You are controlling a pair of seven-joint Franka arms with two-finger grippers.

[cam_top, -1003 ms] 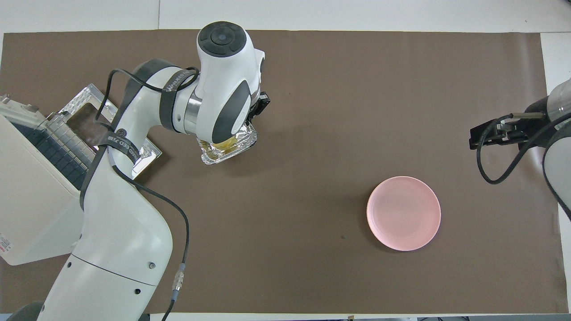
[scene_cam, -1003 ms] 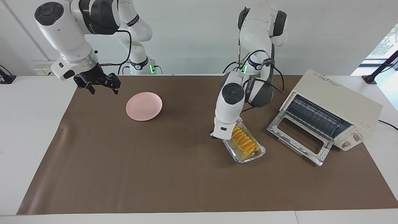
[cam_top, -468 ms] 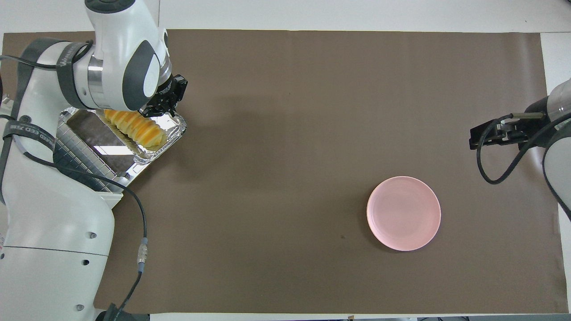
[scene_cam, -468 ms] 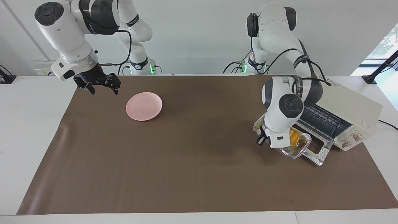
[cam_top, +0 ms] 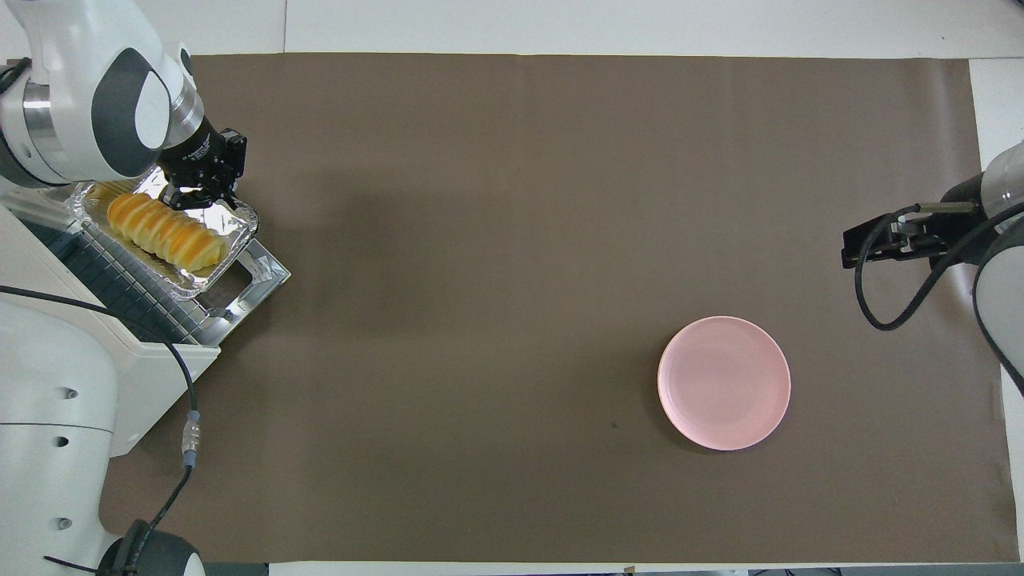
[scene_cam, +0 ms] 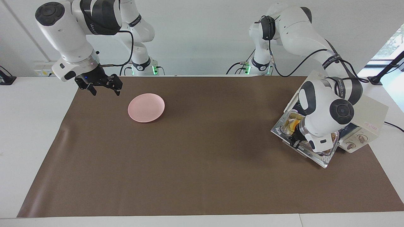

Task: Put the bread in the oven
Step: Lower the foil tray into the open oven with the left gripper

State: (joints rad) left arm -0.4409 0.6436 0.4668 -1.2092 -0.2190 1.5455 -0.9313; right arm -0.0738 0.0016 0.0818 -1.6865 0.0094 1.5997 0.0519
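Note:
The bread (cam_top: 164, 234), a ridged yellow-orange loaf, lies in a crinkled foil tray (cam_top: 237, 226). My left gripper (cam_top: 196, 192) is shut on the tray's rim and holds it over the open drop-down door (cam_top: 258, 276) at the mouth of the cream-white oven (cam_top: 72, 360). In the facing view my left gripper (scene_cam: 295, 141) is low over the door (scene_cam: 325, 159), and the arm hides most of the bread (scene_cam: 293, 125) and part of the oven (scene_cam: 371, 110). I cannot tell whether the tray rests on the door. My right gripper (scene_cam: 102, 88) waits, open and empty, above the table's right-arm end.
A round pink plate (scene_cam: 146, 107) lies on the brown mat (scene_cam: 195, 164) toward the right arm's end; it also shows in the overhead view (cam_top: 724, 382). The right gripper (cam_top: 862, 248) hovers beside it, nearer the mat's edge.
My left arm has carried the foil tray with the bread from the mat's middle toward the left arm's end, over the open oven door. The right arm has not moved.

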